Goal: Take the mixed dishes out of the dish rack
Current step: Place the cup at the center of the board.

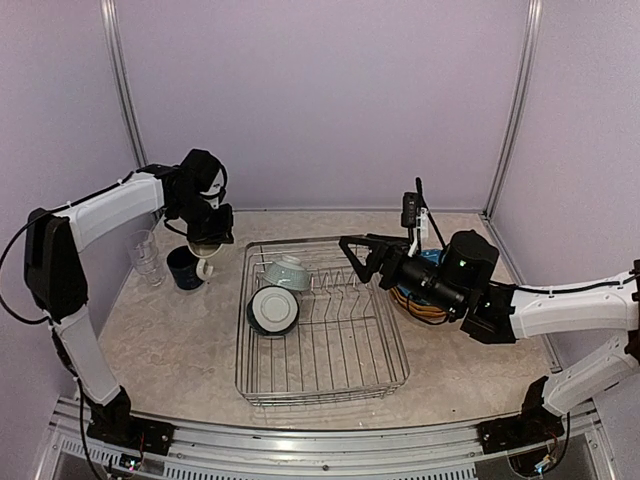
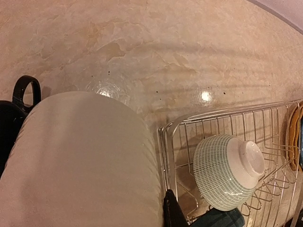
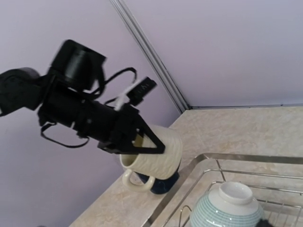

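The left gripper (image 3: 142, 144) has its jaws pinched tight on the wall of the cream mug (image 3: 154, 150), one finger inside the rim and one outside. The mug is glossy cream with faint ridges round its body and a thick loop handle pointing down. It hangs tilted above the table (image 1: 170, 340), left of the dish rack (image 1: 330, 350) and right over the navy mug (image 3: 160, 183); I can't tell whether the two mugs touch. Clear glasses (image 1: 146, 256) stand just beside them. In the rack a pale teal checked bowl (image 2: 226, 172) lies upturned, its white foot showing, with a second bowl (image 1: 272, 310) on edge beside it. The right gripper (image 1: 352, 258) is spread wide over the rack's far right side, holding nothing.
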Available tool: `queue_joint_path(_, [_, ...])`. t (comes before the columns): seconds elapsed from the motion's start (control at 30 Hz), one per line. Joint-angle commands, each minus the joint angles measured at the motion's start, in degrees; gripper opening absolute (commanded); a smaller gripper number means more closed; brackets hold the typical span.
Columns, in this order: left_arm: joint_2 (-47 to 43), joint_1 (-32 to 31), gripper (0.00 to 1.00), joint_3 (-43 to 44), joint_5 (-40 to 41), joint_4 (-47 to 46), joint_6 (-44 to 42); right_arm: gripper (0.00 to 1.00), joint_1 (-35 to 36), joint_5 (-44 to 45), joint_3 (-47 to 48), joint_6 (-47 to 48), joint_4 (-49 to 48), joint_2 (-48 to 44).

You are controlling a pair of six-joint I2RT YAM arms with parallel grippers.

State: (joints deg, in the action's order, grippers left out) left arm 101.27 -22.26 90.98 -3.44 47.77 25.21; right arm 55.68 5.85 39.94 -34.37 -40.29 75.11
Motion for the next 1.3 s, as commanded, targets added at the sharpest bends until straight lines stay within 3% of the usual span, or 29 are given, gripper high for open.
queue_joint_path(0.0, [2.99,0.70,0.00,4.07,-0.23,0.60,-1.04,0.94,-0.25,0.01,-0.69,0.49,1.42,-1.52])
queue_joint_path(0.8, [16.50,3.26,0.02,9.61,-4.25,4.27,-0.96,0.94,-0.13,-0.16,-1.93,0.60,0.93,-1.54])
queue_joint_path(1.0, [17.67,3.20,0.06,10.12,-4.92,4.77,-0.88,0.94,-0.13,-0.16,-2.02,0.72,1.13,-1.54])
queue_joint_path(1.27, [18.28,3.12,0.20,10.66,-4.84,5.42,-1.03,0.94,-0.09,0.05,-2.01,1.04,2.10,-1.46])
